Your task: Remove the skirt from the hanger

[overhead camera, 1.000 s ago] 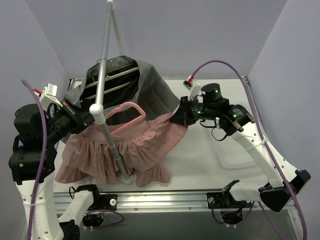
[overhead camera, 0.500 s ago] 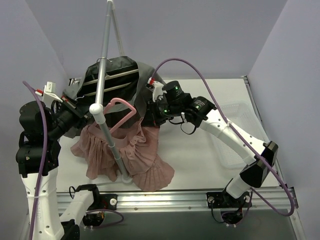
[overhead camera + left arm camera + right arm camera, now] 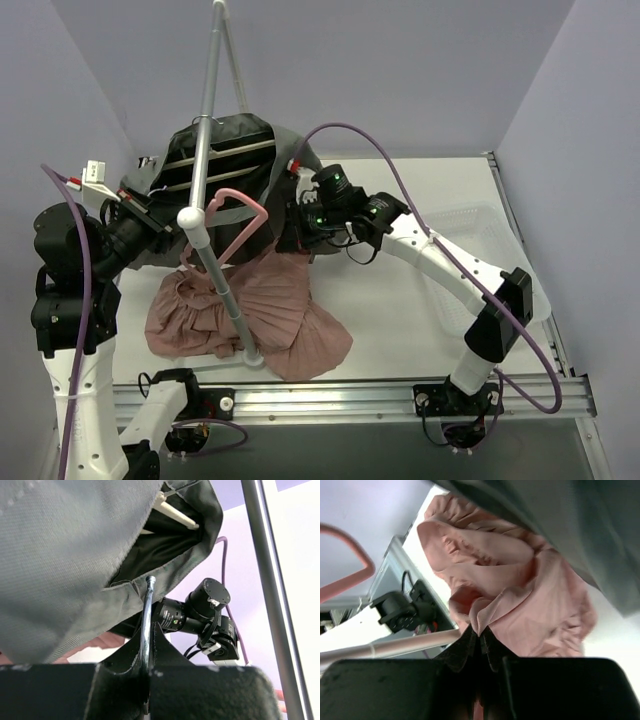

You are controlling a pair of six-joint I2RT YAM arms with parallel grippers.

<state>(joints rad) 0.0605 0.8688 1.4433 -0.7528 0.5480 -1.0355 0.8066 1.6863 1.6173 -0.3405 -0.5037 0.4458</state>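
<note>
The pink skirt [image 3: 255, 315] lies bunched on the table at the left, below the pink hanger [image 3: 238, 215]. My left gripper [image 3: 160, 222] is shut on the hanger's metal hook [image 3: 146, 617], which runs up between its jaws. My right gripper [image 3: 300, 238] is shut on a fold of the skirt [image 3: 520, 590] at its upper right edge. Part of the hanger [image 3: 350, 575] shows at the left of the right wrist view. From the top view I cannot tell whether the skirt still touches the hanger.
A silver rack pole [image 3: 205, 130] with a white ball end [image 3: 190, 217] crosses the left half of the scene, over the skirt. A grey and black garment [image 3: 240, 160] hangs behind, close to both grippers. A clear plastic tray [image 3: 470, 270] sits at the right.
My right gripper has moved left toward the hanger with the skirt in it. The skirt has gathered into a heap low on the left. The hanger has tilted up.
</note>
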